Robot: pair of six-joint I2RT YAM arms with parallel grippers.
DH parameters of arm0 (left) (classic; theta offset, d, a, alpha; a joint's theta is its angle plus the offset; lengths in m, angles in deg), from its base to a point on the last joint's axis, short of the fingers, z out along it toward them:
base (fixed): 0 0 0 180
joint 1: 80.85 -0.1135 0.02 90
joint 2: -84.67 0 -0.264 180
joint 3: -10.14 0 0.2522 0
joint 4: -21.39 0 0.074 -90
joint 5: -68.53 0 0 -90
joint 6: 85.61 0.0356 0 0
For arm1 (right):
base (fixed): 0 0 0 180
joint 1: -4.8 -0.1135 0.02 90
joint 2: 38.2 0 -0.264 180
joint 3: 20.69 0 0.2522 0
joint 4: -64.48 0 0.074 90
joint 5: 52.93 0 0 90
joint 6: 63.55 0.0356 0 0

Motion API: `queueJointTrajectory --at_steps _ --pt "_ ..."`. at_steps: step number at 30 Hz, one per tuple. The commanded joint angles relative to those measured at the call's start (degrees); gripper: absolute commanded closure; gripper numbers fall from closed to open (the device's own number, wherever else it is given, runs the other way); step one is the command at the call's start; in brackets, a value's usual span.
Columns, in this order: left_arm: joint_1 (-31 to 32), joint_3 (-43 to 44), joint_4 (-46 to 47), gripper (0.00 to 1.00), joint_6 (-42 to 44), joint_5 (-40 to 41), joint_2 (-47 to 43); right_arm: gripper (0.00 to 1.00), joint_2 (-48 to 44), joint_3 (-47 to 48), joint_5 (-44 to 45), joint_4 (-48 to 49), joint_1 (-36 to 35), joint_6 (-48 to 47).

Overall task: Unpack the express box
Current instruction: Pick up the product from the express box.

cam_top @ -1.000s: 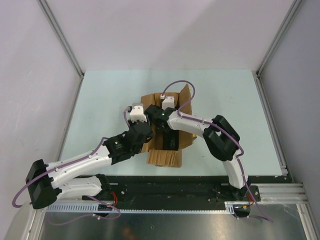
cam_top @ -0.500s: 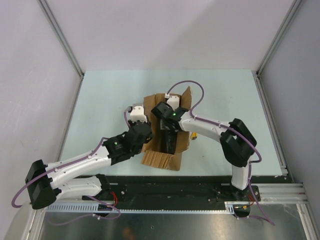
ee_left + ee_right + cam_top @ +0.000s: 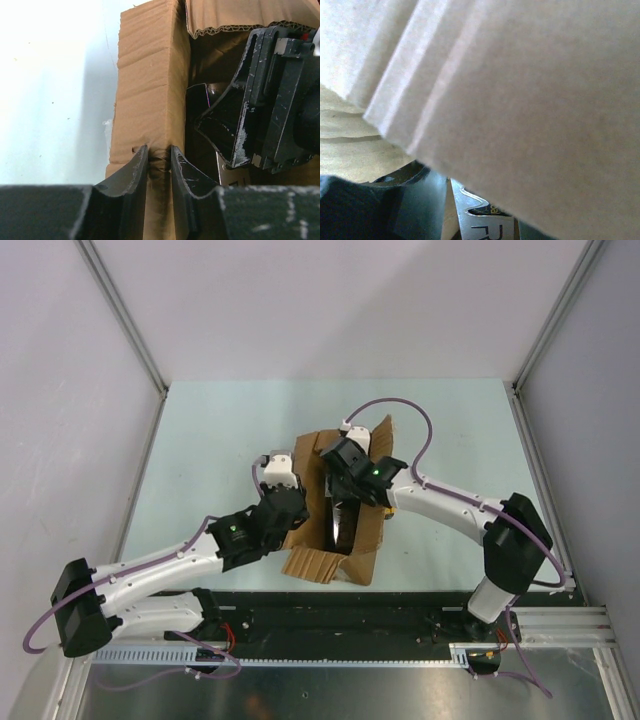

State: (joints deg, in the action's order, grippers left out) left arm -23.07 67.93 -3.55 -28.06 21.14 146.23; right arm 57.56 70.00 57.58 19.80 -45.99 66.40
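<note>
The express box (image 3: 345, 550), a brown cardboard carton with its flaps up, stands open in the middle of the table. My left gripper (image 3: 291, 508) is shut on the box's left wall (image 3: 150, 95), one fingertip (image 3: 139, 160) outside and the other inside. My right gripper (image 3: 347, 502) reaches down into the box from the far side. Between its fingers (image 3: 410, 200) sits a slim dark-and-white package (image 3: 487, 222), and the jaws are shut on it. A pale cardboard flap (image 3: 520, 90) covers most of the right wrist view.
The pale green tabletop (image 3: 200, 440) lies around the box, with metal rails on the left and right sides. Both arm bases sit on the black strip at the near edge (image 3: 350, 610). The purple cable (image 3: 405, 415) of the right arm loops above the box.
My right arm has swung out to the right, its gripper staying in the box. The box has shifted and turned a little to the right. My left gripper has tightened on the wall.
</note>
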Motion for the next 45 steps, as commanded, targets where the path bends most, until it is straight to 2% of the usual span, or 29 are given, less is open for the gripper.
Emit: queueJointTrajectory --at_steps 1,5,13,18,24,27,28,31,37,45 --pt "-0.65 -0.61 -4.11 0.73 1.68 3.09 0.58 1.00 -6.64 0.24 0.23 3.58 0.51 -1.18" --pt "-0.65 -0.18 -4.11 0.69 2.04 3.09 0.58 1.00 -7.70 0.24 0.76 4.46 0.25 -2.94" --pt "-0.65 2.37 -4.20 0.72 3.09 2.04 1.28 1.00 -8.84 0.15 5.15 7.71 -4.41 -11.28" --pt "-0.74 4.04 -4.29 0.75 4.93 1.69 2.16 1.00 -12.62 -2.04 2.35 12.72 -4.94 -15.68" --pt "-2.49 5.89 -4.82 0.74 4.67 -1.65 3.57 1.00 -17.88 -4.41 1.29 16.15 -4.06 -15.43" --pt "-3.63 5.89 -5.08 0.62 4.06 -2.71 3.48 1.00 -19.82 -5.55 -1.96 18.08 -1.61 -13.76" --pt "-4.16 5.89 -5.08 0.54 3.97 -2.79 3.04 1.00 -20.09 -5.65 -2.92 18.26 -0.90 -13.32" --pt "-5.39 5.63 -4.91 0.46 4.41 -4.11 2.25 1.00 -20.88 -6.44 -6.00 18.87 2.35 -11.13" --pt "-7.32 5.28 -4.99 0.40 5.02 -5.43 0.32 1.00 -21.32 -6.88 -9.35 20.63 6.93 -8.13" --pt "-9.44 7.12 -5.08 0.34 7.31 -7.98 -3.64 1.00 -21.06 -6.88 -15.05 30.30 10.09 -7.78"
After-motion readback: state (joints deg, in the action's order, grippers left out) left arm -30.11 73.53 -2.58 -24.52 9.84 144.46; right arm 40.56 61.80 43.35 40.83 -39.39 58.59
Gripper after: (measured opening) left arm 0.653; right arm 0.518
